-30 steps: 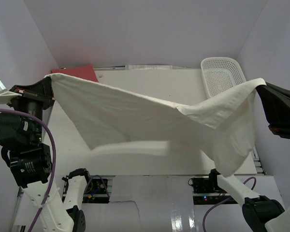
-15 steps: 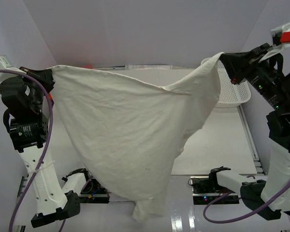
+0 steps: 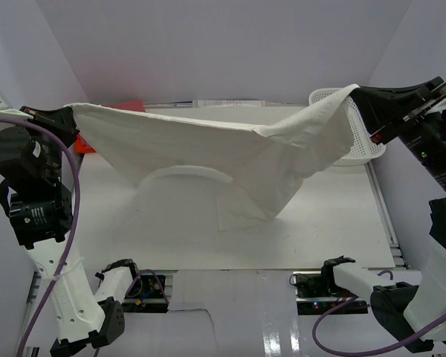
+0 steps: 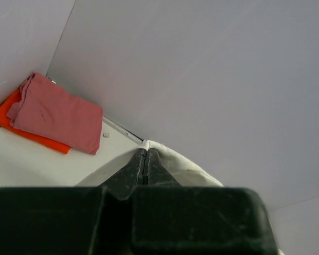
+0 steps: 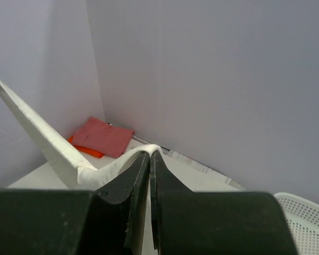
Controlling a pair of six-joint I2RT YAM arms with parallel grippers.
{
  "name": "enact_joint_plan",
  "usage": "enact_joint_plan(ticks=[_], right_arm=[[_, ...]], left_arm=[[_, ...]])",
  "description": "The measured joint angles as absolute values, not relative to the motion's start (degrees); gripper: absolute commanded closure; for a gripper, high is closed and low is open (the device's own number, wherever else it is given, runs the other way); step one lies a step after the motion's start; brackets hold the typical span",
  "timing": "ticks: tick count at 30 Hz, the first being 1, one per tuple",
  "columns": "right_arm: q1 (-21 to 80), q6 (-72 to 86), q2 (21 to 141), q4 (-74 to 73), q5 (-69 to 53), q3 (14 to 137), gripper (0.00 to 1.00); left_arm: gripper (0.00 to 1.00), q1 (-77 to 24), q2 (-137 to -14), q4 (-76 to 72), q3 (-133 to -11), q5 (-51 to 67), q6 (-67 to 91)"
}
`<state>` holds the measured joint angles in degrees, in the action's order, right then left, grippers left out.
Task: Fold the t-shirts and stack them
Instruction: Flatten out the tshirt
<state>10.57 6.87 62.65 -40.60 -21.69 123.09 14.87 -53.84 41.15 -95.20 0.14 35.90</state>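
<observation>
The cream t-shirt [image 3: 208, 152] is hanging stretched across mid-frame in the top view, its low part touching the table [image 3: 334, 223] near centre. L gripper [image 3: 69, 117], upper left, is pinching one corner shut. R gripper [image 3: 359, 94], upper right by the basket [image 3: 364, 145], is clamping the other. The pink-red t-shirt [image 4: 56, 111] is lying folded on the orange t-shirt [image 4: 29, 130], far upper left.

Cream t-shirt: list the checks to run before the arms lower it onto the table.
1. Left gripper shut on one corner of the cream t-shirt: ok.
2. Right gripper shut on the other corner: ok.
3. Shirt stretched flat between them: not ok, it sags and creases midway.
4. Lower edge lying smooth on the table: cannot tell.
5. Pink-red shirt stacked on orange shirt, apart at the far left: ok.
6. Basket clear of the held cloth: cannot tell.
</observation>
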Motion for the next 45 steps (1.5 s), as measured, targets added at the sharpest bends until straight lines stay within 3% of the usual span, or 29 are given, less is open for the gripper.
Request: enact_joint_plan(ticks=[18,27,36,45], right_arm=[[10.57,6.96,47.22,-35.24,-27.38,125.49,0.92],[12.51,7.68,50.92,-34.13,-22.68,123.02,0.92],[13.91,10.17,65.25,-34.85,-14.39,113.51,0.92],[13.19,11.92,69.87,-30.33,-9.17,85.34,0.92]], left_arm=[[1.00,14.87,-43.42,45.89,-106.02,-8.43,36.36],[1.00,14.87,-46.09,45.91,-104.20,-9.45,36.38],[1.00,14.85,-60.01,43.38,-94.67,-9.08,35.20],[1.00,14.26,-76.86,34.72,-81.38,-3.07,37.10]])
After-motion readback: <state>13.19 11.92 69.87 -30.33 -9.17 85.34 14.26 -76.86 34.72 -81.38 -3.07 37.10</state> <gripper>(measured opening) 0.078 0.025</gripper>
